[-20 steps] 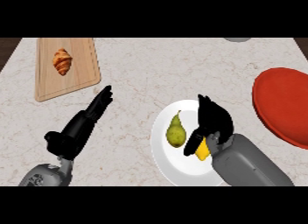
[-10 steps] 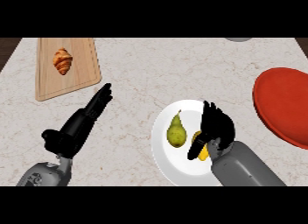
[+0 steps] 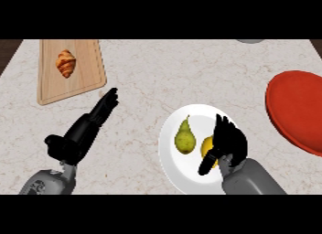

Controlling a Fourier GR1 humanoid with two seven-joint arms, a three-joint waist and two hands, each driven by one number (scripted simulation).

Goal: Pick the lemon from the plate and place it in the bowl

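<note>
A yellow lemon [image 3: 206, 146] lies on the white plate [image 3: 190, 114], just right of a green pear [image 3: 185, 139]. My right hand [image 3: 229, 140] is over the lemon's right side and hides most of it. Its fingers reach toward the plate's far rim, and its thumb [image 3: 208, 165] points down-left along the lemon's near side. The fingers are only slightly bent and do not close round the fruit. The red bowl [image 3: 304, 109] stands to the right of the plate, partly cut by the view's edge. My left hand [image 3: 89, 124] rests open on the counter left of the plate.
A wooden cutting board [image 3: 76, 87] with a croissant [image 3: 67, 63] lies at the far left. A grey object [image 3: 250, 40] shows at the far edge. Marble counter stretches between the board and the plate.
My right hand has shifted slightly right over the lemon, with the thumb still pointing down-left. The left hand has stayed still.
</note>
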